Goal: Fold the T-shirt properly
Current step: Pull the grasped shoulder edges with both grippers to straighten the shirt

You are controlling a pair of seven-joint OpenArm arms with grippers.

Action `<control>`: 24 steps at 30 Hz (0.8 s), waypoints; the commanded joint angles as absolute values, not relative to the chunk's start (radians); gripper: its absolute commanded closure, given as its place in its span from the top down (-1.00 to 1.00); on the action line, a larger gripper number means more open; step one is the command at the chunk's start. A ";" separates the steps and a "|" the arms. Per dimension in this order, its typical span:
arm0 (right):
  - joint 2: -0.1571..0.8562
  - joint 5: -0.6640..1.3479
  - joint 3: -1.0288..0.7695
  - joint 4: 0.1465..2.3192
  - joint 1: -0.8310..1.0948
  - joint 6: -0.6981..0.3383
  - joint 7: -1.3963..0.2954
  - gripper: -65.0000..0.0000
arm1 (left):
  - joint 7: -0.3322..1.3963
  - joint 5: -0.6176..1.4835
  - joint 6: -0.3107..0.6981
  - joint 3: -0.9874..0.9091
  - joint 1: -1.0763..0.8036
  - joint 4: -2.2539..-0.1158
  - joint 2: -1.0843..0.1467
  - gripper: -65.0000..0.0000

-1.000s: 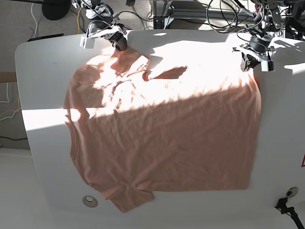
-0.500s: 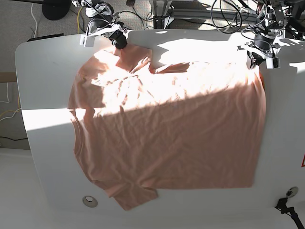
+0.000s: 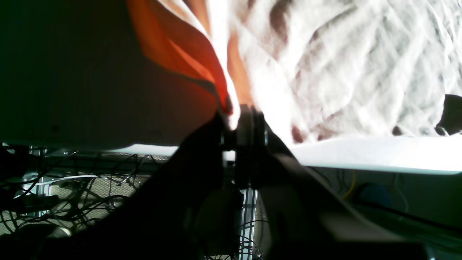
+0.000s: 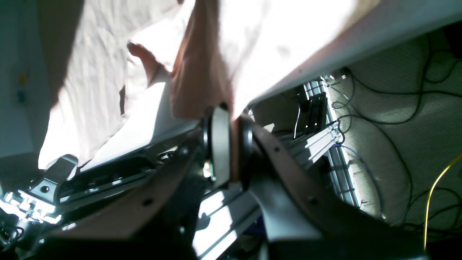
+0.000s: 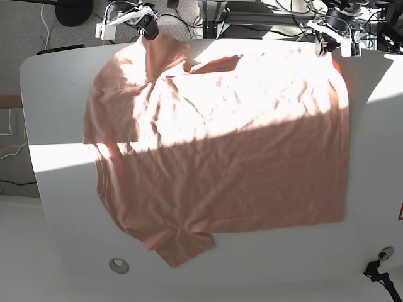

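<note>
The shirt lies spread across the white table, covering most of it, neckline at the left edge and hem down the right side. A band of hard sunlight cuts across the far half, the near half sits in shade. One sleeve pokes out at the near edge, left of centre, close to a round grommet in the tabletop.

Both arms are up at the far edge. The right gripper, at the far left of the base view, is clamped on the shirt's far-left corner; in its wrist view the pads sit tight together with a strip of pink cloth pinched between them, just off the table edge. The cloth rises from the table to that pinch.

The left gripper, at the far right, has the far-right corner. Its wrist view shows the jaws closed on a bunched fold of shirt, glowing orange where the sun comes through, with wrinkled cloth washed out white to the right.

Between the two grips the far edge runs along the table's far edge, with a small flap folded over near the left end. Cables tangle on the floor behind.
</note>
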State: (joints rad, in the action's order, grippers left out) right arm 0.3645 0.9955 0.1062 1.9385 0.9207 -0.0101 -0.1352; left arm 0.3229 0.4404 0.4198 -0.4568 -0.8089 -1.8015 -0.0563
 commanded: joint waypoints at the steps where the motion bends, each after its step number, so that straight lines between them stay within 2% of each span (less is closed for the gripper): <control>1: 0.384 1.004 0.104 1.997 0.934 -0.033 -0.117 -1.00 | 0.303 0.453 0.429 -0.466 -0.820 -1.862 -0.065 -1.00; 4: 0.390 1.004 0.105 2.011 0.891 -0.033 -0.117 -1.00 | 0.303 0.453 0.429 -0.464 -0.811 -1.900 -0.065 -1.00; 13: 0.392 1.004 0.105 2.005 0.679 -0.033 -0.128 -1.00 | 0.305 0.450 0.424 -0.464 -0.588 -1.911 -0.064 -1.00; 17: 0.392 1.004 0.105 2.005 0.558 -0.030 -0.202 -1.00 | 0.309 0.449 0.424 -0.463 -0.507 -1.905 -0.070 -1.00; 24: 0.387 1.004 0.104 1.942 0.331 -0.028 -0.294 -1.00 | 0.509 0.447 0.424 -0.530 -0.305 -1.845 -0.071 -1.00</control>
